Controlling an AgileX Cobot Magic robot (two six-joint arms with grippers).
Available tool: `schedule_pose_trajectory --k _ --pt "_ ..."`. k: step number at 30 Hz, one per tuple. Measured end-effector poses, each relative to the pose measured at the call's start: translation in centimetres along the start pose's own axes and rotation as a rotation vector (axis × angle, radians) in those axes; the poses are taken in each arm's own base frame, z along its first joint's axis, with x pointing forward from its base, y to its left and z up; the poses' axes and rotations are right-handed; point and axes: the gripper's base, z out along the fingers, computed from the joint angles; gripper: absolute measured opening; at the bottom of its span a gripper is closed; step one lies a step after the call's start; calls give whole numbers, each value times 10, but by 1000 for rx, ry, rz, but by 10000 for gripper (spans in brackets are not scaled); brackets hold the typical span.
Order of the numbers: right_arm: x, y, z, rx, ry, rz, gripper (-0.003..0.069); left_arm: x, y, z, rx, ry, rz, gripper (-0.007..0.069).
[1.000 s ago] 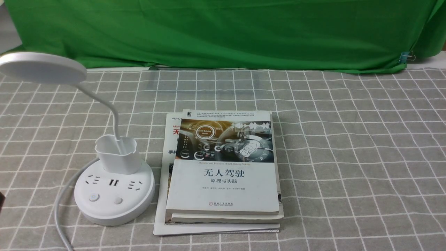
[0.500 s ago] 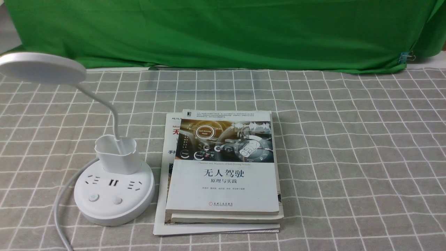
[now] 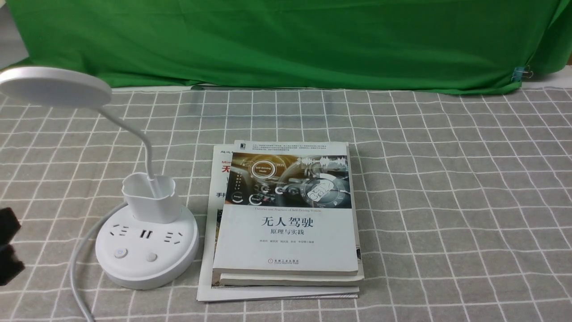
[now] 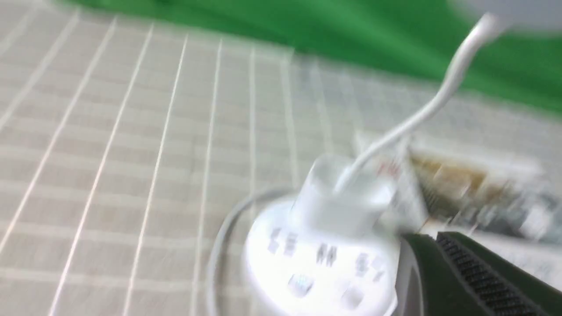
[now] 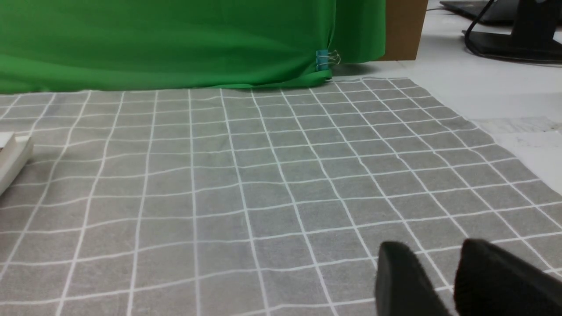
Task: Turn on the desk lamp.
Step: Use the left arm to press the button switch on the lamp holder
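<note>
The white desk lamp (image 3: 147,264) stands at the left on the checked cloth, with its disc head (image 3: 53,87) on a thin bent neck above a small cup (image 3: 149,197). Two buttons (image 3: 119,253) sit at the front of its round base. My left gripper (image 3: 8,243) shows as dark shapes at the left edge, apart from the base. The left wrist view is blurred; there the lamp base (image 4: 316,263) lies just beside the left gripper (image 4: 432,237), whose fingers lie together, shut and empty. The right gripper (image 5: 432,250) hovers low over bare cloth, part open and empty.
A stack of books (image 3: 286,214) lies right beside the lamp base. The lamp's white cord (image 3: 78,268) curves off toward the near left edge. A green backdrop (image 3: 286,40) hangs along the far side, pinned with a clip (image 3: 520,72).
My left gripper has come into the front view at the left edge, nearer the lamp base. The lamp and books have not moved.
</note>
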Motion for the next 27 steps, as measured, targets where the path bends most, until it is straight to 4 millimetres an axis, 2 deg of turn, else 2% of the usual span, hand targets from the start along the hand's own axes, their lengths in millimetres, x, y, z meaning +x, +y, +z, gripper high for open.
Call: schedule_pose_trajectory --k 7,13,16,20,23,24,25,27 --pt "0 0 0 0 0 0 245 -2 -2 38 2 103 -78 19" --pt "0 0 0 0 0 0 245 17 1 84 -34 383 -85 19" --pt "0 0 0 0 0 0 245 19 -3 99 11 514 -17 19" --pt "0 0 0 0 0 0 245 5 -24 116 101 575 89 19" --pt "0 0 0 0 0 0 245 4 -34 126 83 603 164 19" --pt "0 0 0 0 0 0 245 6 -40 135 50 631 240 19" --pt "0 0 0 0 0 0 245 7 -40 136 45 637 229 19" --pt "0 0 0 0 0 0 245 14 -48 151 12 672 303 19"
